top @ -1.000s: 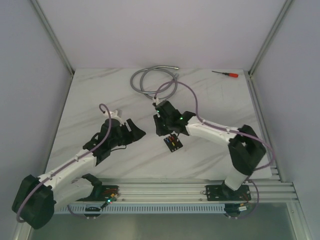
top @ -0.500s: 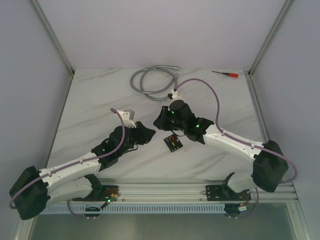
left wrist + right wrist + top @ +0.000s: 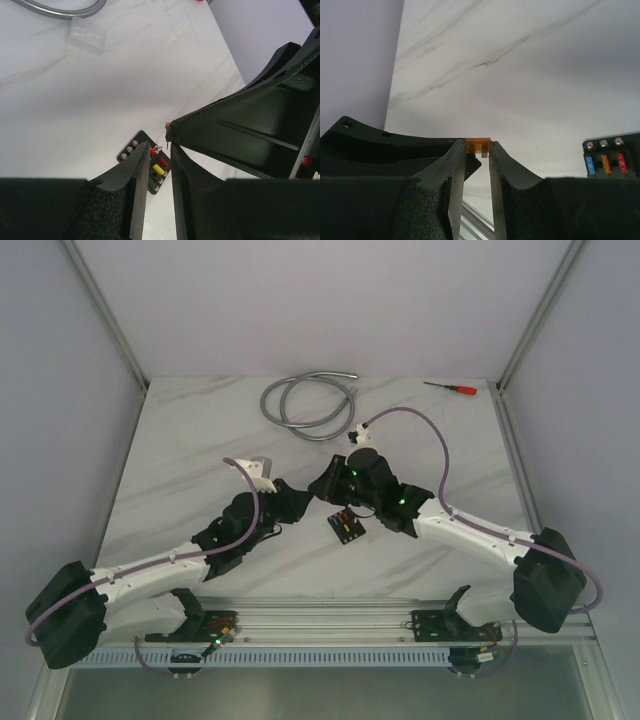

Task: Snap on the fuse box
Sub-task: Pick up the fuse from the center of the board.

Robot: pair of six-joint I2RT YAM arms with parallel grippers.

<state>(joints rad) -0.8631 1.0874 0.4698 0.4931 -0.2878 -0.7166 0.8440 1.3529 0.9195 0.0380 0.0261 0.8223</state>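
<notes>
Two black claws, tip to tip above a smooth, marbled white worktop (image 3: 200,430).
The left claw (image 3: 160,146) stands slightly parted and empty. The right claw (image 3: 478,148) pinches a tiny amber fuse (image 3: 478,145). The square black fuse box (image 3: 346,526) lies flat just nearside of both, partly hidden behind the left fingers.

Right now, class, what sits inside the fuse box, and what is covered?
The fuse box holds a blue fuse, an orange fuse and a red fuse. Its remaining slots are cut off there, and partly covered by the left hand in its own view.
</notes>
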